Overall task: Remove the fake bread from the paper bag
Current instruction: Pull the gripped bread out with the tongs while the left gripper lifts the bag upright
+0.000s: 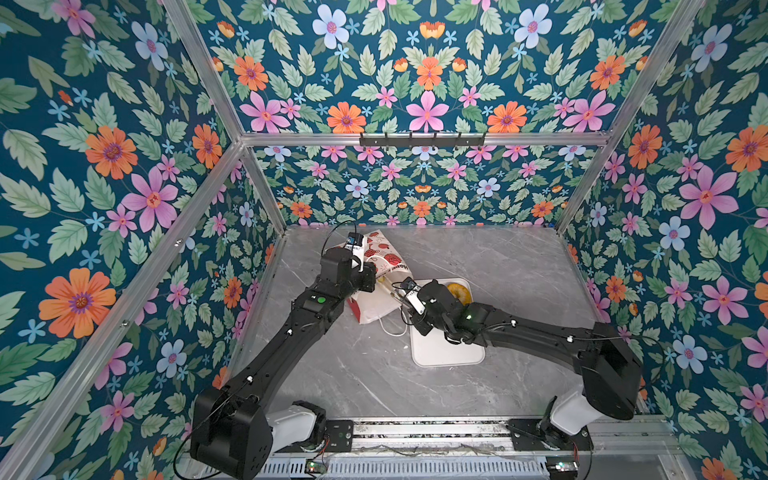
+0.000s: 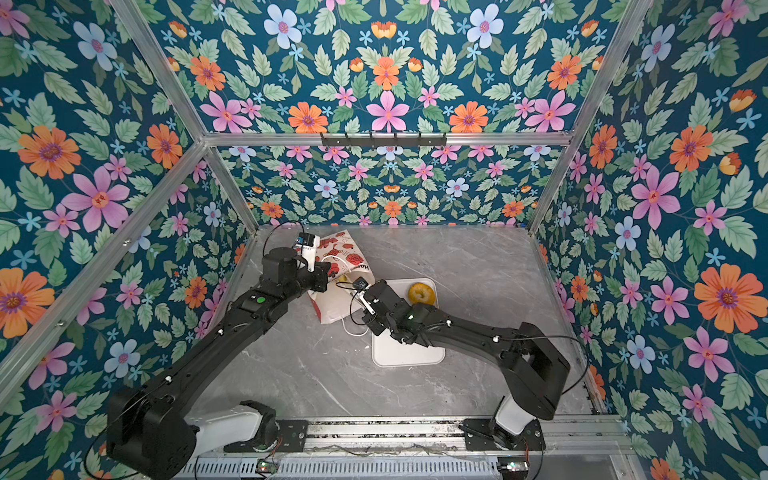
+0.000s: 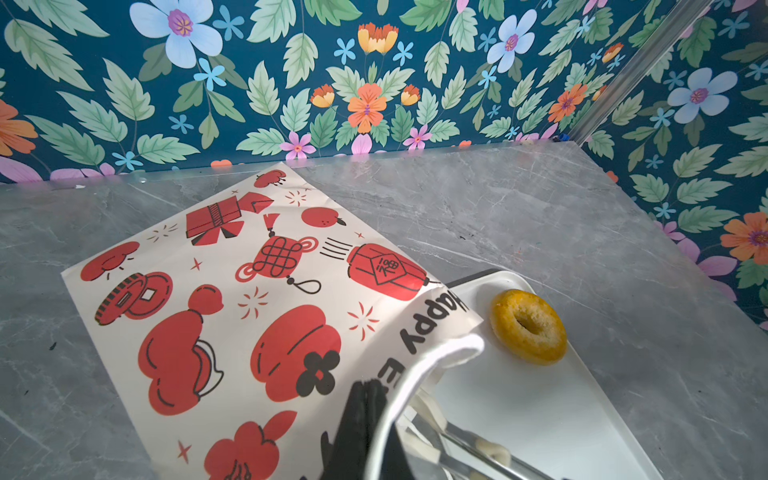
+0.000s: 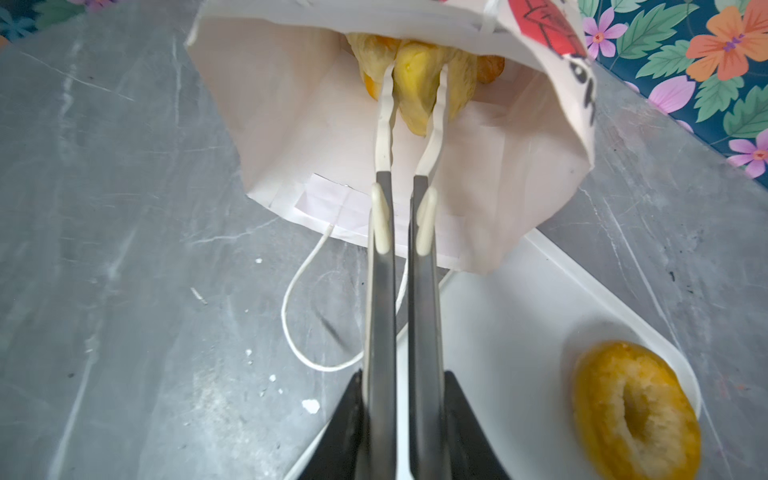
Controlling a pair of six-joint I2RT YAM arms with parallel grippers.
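Fake bread (image 4: pixel 461 83): 1 bagel (image 1: pixel 459 293) is out, on the white tray (image 1: pixel 446 353) at its 1 o'clock corner. The rest is inside the paper bag (image 1: pixel 384 303), which lies on its side on the bench (image 1: pixel 519 257) at the tray's 10 o'clock. Approx 3 pcs show in the mouth; exact no. unclear. L gripper (image 3: pixel 365 399) is pinched tight on the bag's upper cord handle, holding the mouth up. 1 cord handle (image 4: pixel 299 332) trails on the bench. R gripper (image 4: pixel 413 79) is inside the mouth, tips closed narrow round 1 croissant (image 4: pixel 415 108).

The white-and-red printed paper bag (image 1: pixel 388 253) lies on the grey marble-look tabletop (image 1: pixel 519 257), left of the flat white rectangular tray (image 1: pixel 449 353) — golden toy pastries (image 4: pixel 415 83) inside the bag, a golden ring-shaped toy bagel (image 1: pixel 459 292) on the tray's far end.
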